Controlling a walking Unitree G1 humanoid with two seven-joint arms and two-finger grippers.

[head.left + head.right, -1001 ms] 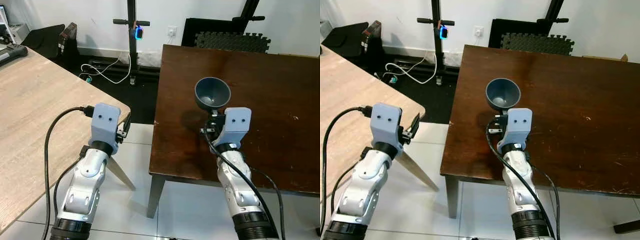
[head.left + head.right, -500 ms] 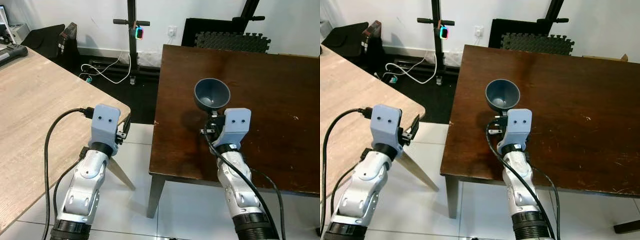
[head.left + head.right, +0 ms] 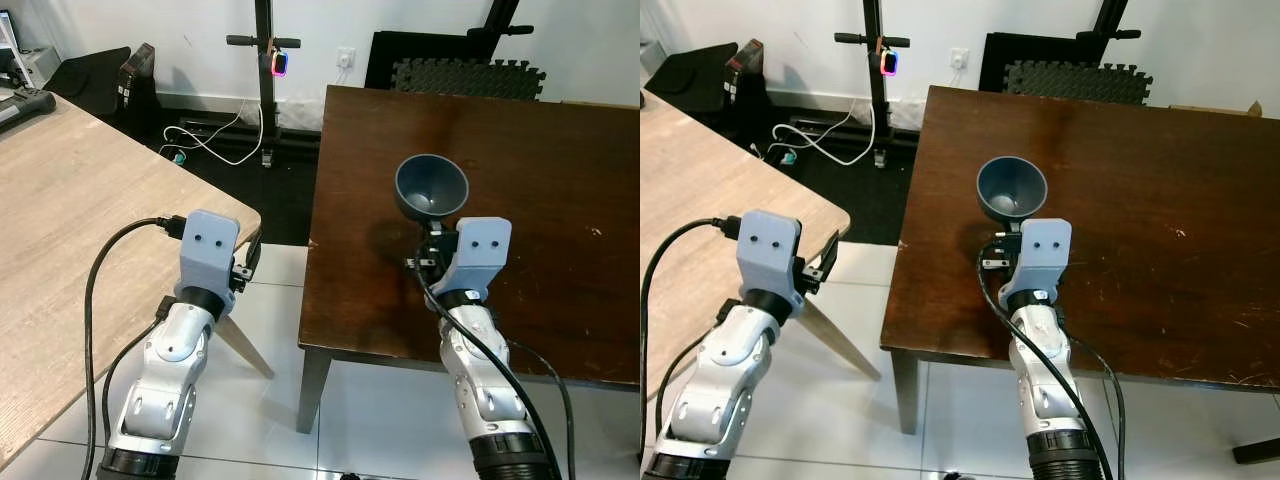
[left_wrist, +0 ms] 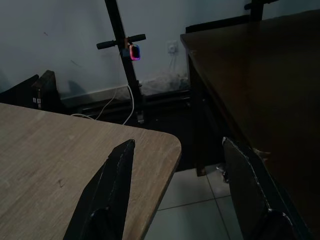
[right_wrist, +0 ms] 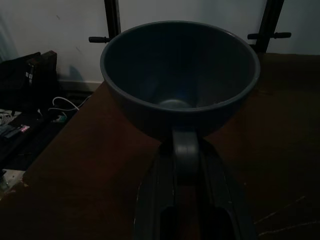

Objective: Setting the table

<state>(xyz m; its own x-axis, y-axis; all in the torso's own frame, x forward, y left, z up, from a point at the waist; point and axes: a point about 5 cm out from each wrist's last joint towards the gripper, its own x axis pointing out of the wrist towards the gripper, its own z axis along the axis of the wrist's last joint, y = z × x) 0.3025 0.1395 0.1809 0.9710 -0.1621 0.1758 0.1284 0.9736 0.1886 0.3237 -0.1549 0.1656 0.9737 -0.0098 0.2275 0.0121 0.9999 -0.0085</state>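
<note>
My right end effector (image 3: pixel 436 240) is clamping a grey bowl (image 3: pixel 431 186) by its handle over the dark desk (image 3: pixel 560 180); placing it at twelve o'clock is coming next; my left end effector (image 4: pixel 175 192) is hanging open, holding nothing.

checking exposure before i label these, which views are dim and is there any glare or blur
Left and right eye views: bright and sharp, with a soft sheen on the dark wooden table and a shadow beside the grey bowl. Right wrist view: dim, yet the bowl held by the right gripper stays readable. Left wrist view: dim too, the open left gripper near-black over the light wooden table.
</note>
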